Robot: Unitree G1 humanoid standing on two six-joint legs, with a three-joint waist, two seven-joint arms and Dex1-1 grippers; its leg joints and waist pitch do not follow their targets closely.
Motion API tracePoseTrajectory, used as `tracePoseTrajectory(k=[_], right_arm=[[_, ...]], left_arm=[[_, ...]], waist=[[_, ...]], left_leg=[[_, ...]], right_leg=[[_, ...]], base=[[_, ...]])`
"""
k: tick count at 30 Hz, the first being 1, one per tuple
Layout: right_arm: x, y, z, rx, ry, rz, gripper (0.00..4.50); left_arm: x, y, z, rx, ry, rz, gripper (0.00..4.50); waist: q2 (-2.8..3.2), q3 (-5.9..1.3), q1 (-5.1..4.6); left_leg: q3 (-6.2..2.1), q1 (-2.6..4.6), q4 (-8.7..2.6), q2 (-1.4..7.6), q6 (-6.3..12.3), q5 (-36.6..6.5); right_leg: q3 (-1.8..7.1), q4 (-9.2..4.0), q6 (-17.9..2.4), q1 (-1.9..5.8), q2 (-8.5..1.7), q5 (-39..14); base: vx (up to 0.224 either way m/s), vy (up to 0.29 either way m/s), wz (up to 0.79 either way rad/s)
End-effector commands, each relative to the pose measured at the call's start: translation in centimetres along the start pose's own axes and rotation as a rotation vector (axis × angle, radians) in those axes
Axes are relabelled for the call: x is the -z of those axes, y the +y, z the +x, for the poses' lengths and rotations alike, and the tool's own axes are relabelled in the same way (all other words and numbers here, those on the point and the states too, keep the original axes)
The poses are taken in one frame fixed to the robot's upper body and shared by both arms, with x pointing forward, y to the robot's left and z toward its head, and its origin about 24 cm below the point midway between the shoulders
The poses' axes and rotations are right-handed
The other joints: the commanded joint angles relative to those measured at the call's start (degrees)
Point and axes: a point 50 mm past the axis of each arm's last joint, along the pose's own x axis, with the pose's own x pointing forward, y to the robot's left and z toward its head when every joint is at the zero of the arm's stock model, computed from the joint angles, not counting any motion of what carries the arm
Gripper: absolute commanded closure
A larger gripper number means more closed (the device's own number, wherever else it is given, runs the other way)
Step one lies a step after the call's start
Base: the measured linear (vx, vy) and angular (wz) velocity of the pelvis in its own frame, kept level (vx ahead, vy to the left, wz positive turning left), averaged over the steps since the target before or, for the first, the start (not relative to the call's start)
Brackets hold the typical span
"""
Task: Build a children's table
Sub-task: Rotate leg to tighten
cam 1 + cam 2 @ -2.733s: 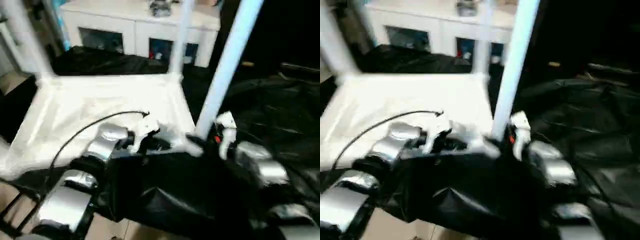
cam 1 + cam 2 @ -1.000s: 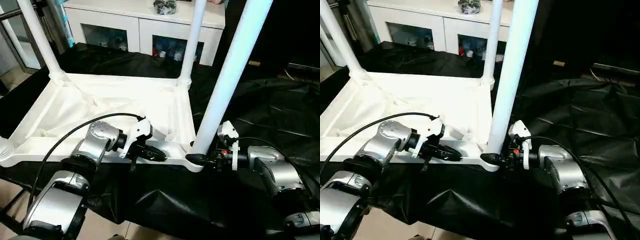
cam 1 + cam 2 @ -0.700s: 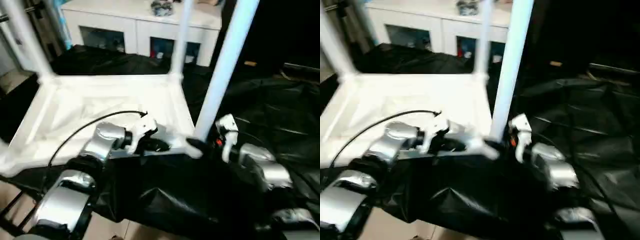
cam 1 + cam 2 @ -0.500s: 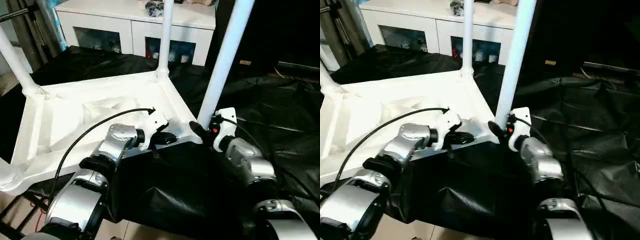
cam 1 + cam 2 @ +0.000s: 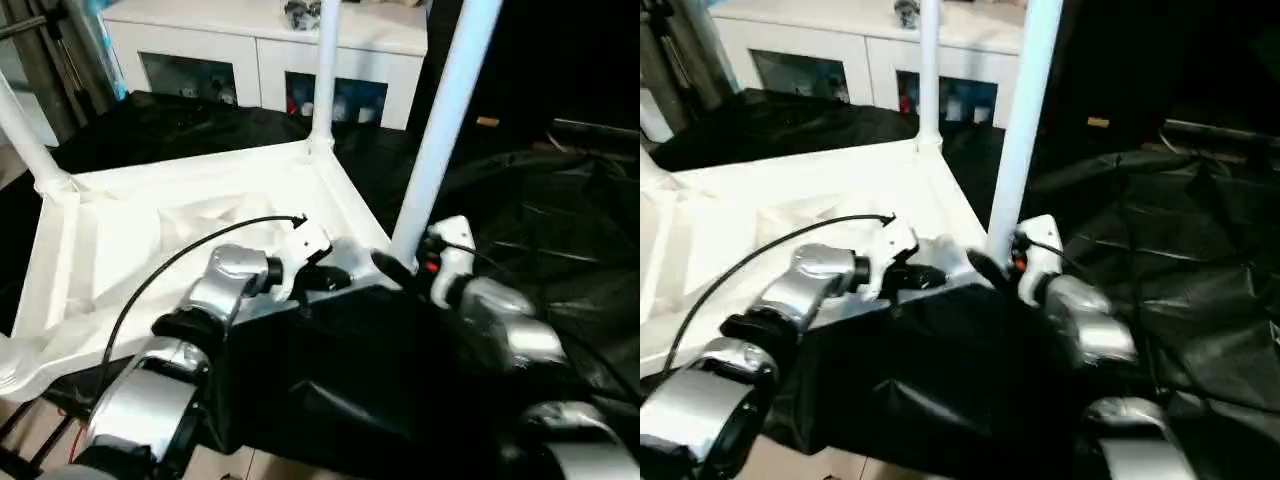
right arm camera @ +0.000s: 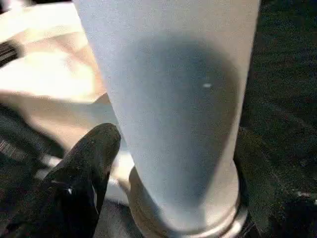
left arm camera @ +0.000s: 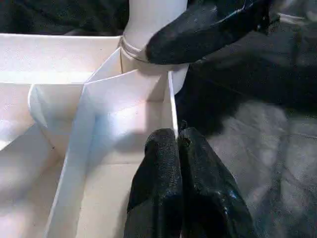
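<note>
Currently the table [image 5: 180, 240] lies upside down on the black sheet [image 5: 560, 230], legs up. I read the step as seating the near-right leg [image 5: 440, 130] in its corner socket [image 7: 148, 59]. My left gripper [image 7: 178, 144] sits pinched thin on the rim beside that socket. My right gripper [image 5: 385, 265] straddles the leg's base, open around it. Next: press down firmly, check the seating.
</note>
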Motion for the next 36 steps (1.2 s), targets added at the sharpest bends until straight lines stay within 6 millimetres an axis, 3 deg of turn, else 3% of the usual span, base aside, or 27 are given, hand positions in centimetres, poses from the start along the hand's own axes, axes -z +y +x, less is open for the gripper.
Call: tracePoseTrajectory(k=[1, 4, 7, 10, 14, 22, 28, 29, 31, 36], right_arm=[[1.9, 3.0, 1.2, -0.239, 0.094, 0.030, 0.76], [1.7, 2.9, -0.6, -0.360, 0.121, 0.016, 0.76], [1.7, 2.9, -1.4, -0.423, 0.138, 0.029, 0.76], [1.8, 3.2, -2.2, -0.482, 0.169, 0.046, 0.76], [2.0, 3.4, -2.3, -0.498, 0.185, 0.054, 1.02], [2.2, 3.7, -2.2, -0.506, 0.184, 0.074, 1.61], [2.4, 3.4, -1.3, -0.372, 0.145, 0.073, 1.73], [2.6, 3.2, -0.9, -0.310, 0.140, 0.073, 1.75], [3.0, 2.8, -0.2, -0.207, 0.145, 0.077, 1.81], [4.1, 2.0, 1.5, 0.061, 0.169, 0.122, 1.95]], left_arm=[[-2.1, -1.0, 1.3, 0.127, -0.064, 0.098, 4.50], [-1.7, -0.7, 0.1, 0.172, -0.035, 0.107, 4.50], [-1.4, -0.7, -0.6, 0.208, -0.020, 0.105, 4.50], [-1.1, -0.6, -1.4, 0.245, -0.001, 0.101, 4.50], [-1.0, -0.6, -1.8, 0.260, 0.005, 0.098, 4.50], [-0.9, -0.6, -1.6, 0.236, 0.003, 0.100, 4.50], [-1.5, 0.2, -0.8, 0.095, -0.029, 0.093, 4.50], [-1.7, 0.3, -0.6, 0.058, -0.039, 0.088, 4.50], [-2.0, 0.5, -0.1, 0.013, -0.051, 0.083, 4.50], [-2.9, 0.5, 1.7, -0.091, -0.086, 0.063, 4.50]], waist=[[0.21, -3.74, 0.59], [0.18, -3.47, 1.19], [0.40, -3.25, 1.70], [0.25, -3.16, 1.97], [0.32, -3.22, 2.22], [0.34, -3.45, 2.59], [0.29, -3.14, 2.70], [0.26, -2.98, 2.41], [0.19, -2.98, 2.27], [0.16, -2.83, 0.91]], left_leg=[[0.10, 0.65, -2.74, 0.35, 5.33, -8.16], [0.23, 0.76, -2.83, 0.50, 6.09, -10.19], [0.13, 1.01, -3.18, 0.73, 4.45, -12.67], [0.05, 1.07, -3.39, 0.72, 3.26, -13.56], [0.05, 1.10, -3.37, 0.73, 2.26, -13.46], [0.11, 1.04, -3.09, 0.59, 2.82, -11.13], [0.10, 1.20, -3.36, 0.69, 1.63, -14.03], [-0.01, 1.27, -3.54, 0.60, 0.37, -15.80], [-0.15, 1.39, -3.65, 0.57, -0.24, -16.69], [-0.43, 1.20, -3.88, 0.25, -1.46, -18.35]], right_leg=[[1.14, -2.42, -17.27, 3.27, -1.68, 5.45], [1.16, -2.77, -17.39, 3.19, -1.94, 2.46], [1.23, -3.22, -16.59, 2.91, -2.08, -3.30], [1.25, -3.34, -15.91, 2.92, -1.99, -5.46], [1.37, -3.25, -15.77, 2.79, -2.14, -5.19], [1.26, -2.78, -16.48, 2.94, -2.03, -0.80], [1.33, -3.38, -15.35, 2.66, -2.23, -6.75], [1.37, -3.83, -14.08, 2.38, -2.37, -11.11], [1.45, -4.18, -12.85, 2.25, -2.48, -14.29], [1.45, -4.64, -11.06, 1.97, -2.33, -18.24]], base=[[0.000, 0.000, 0.00], [0.000, 0.000, 0.00], [0.000, 0.000, 0.00], [0.000, 0.000, 0.00], [0.000, 0.000, 0.00], [0.000, 0.000, 0.00], [0.000, 0.000, 0.00], [0.000, 0.000, 0.00], [0.000, 0.000, 0.00], [0.000, 0.000, 0.00]])
